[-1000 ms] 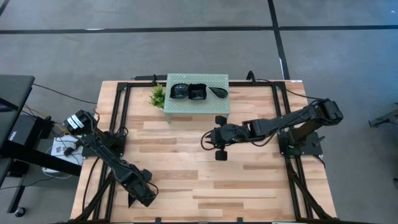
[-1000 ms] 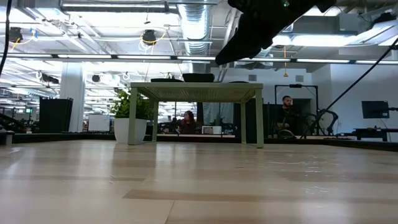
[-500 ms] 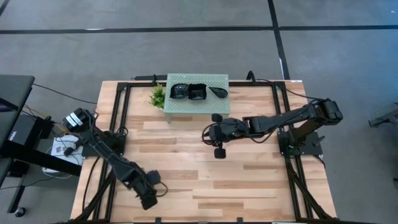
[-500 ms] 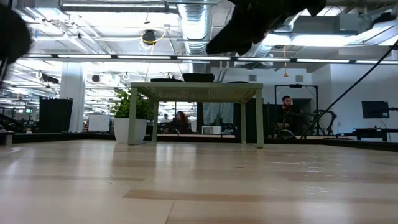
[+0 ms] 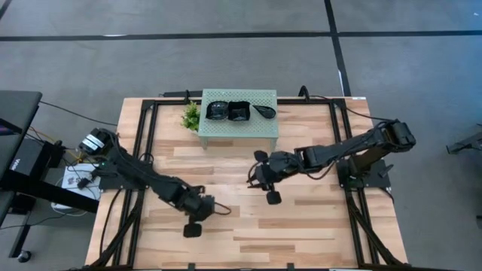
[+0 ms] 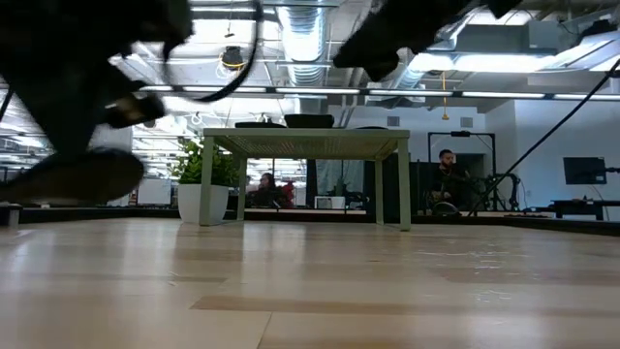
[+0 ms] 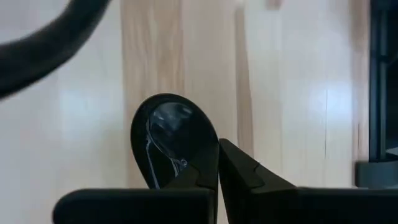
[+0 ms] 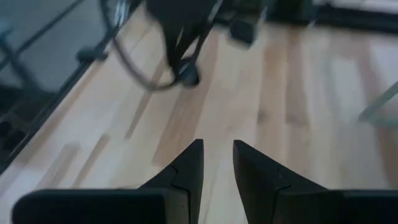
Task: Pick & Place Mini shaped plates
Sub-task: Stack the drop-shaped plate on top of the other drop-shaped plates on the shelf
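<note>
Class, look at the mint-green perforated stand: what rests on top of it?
Three small glossy black dishes rest on the mint-green perforated stand: roundish, square, and leaf-shaped. Whatever lies inside or beneath them is hidden.

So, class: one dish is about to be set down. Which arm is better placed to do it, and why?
Left. The left gripper has its jaws shut on a black dish. The right gripper holds nothing, jaws apart over bare wood, though it is nearer the green stand.

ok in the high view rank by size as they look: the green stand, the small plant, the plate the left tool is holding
1. Mint-green perforated stand, clearly largest.
2. Small plant beside the stand.
3. Black plate in the left tool.

The plant and plate look close in size, and the plate sits nearer the camera, so that order is unsure.
</note>
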